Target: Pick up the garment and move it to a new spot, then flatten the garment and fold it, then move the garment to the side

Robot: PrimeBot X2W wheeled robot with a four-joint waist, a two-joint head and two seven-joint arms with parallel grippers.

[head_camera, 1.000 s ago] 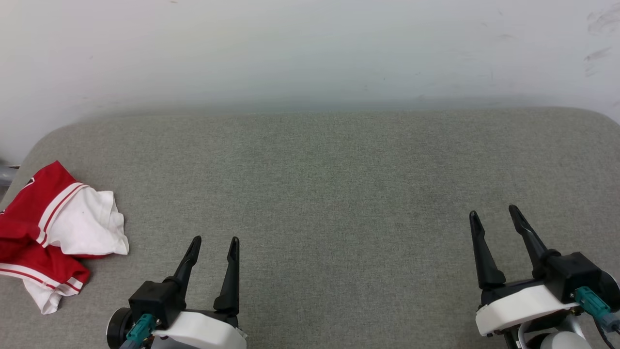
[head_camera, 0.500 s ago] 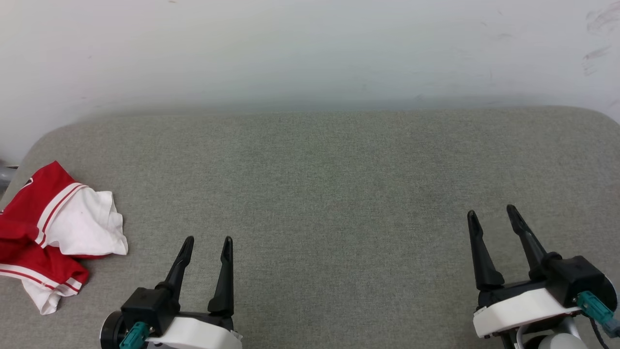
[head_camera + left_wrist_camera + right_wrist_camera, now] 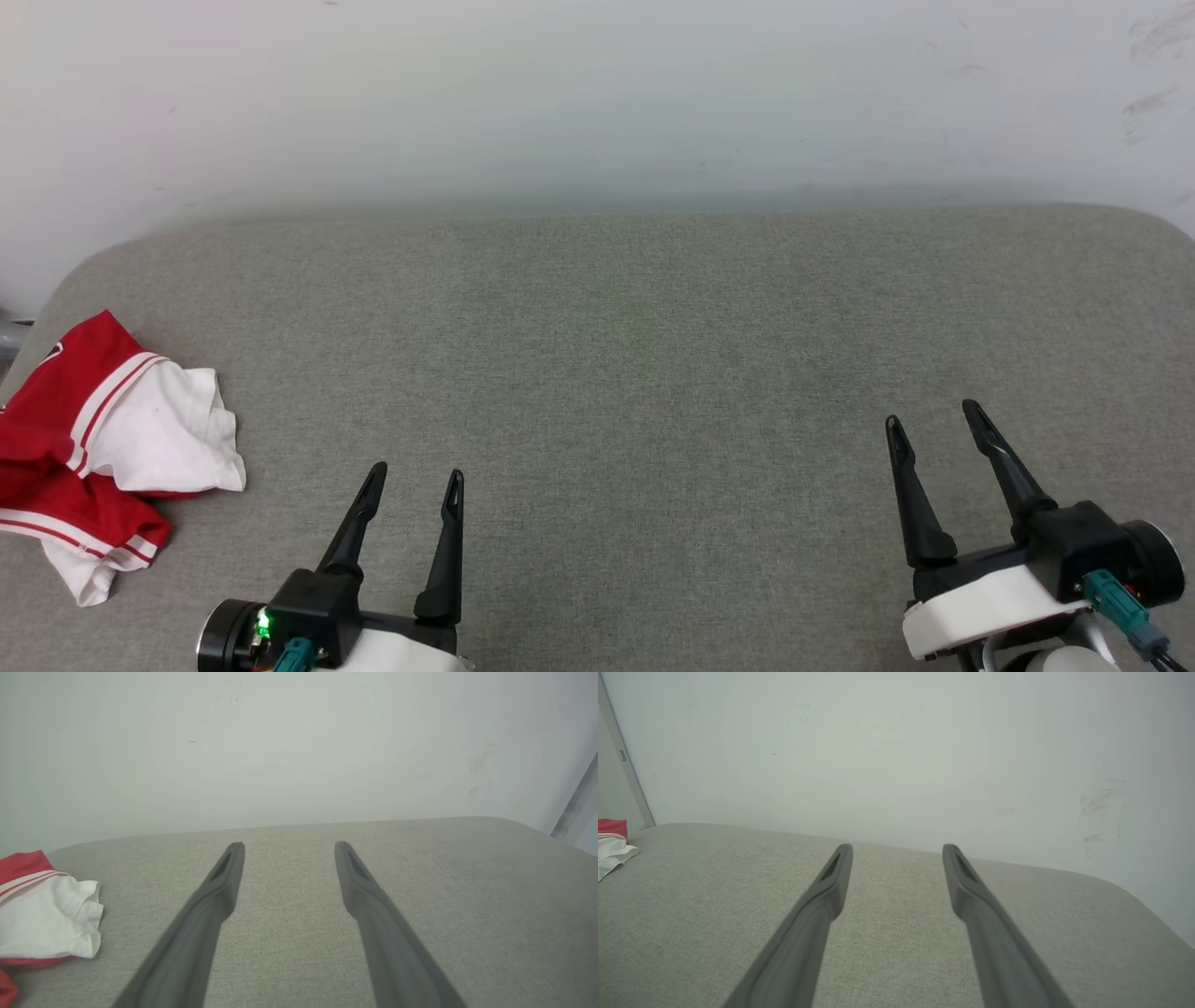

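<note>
Lying crumpled at the far left edge of the grey fabric-covered table [image 3: 635, 355], the red jersey-style T-shirt with white short sleeves and red-white striped trim [image 3: 112, 448] sits in a loose heap. One white sleeve is bunched on top and turned toward the table's middle. The left pincer [image 3: 415, 474] hovers near the table's front edge, to the right of the T-shirt and apart from it. Its two long dark fingers are spread wide with nothing between them. The right pincer [image 3: 934, 413] hangs well apart on the table's right side, likewise spread open and empty. Both point toward the pale scuffed wall [image 3: 597, 93] behind the table. From the left wrist view the T-shirt's white sleeve lies at the left, clear of the fingers. From the right wrist view a small part of the T-shirt shows at the far left edge.
</note>
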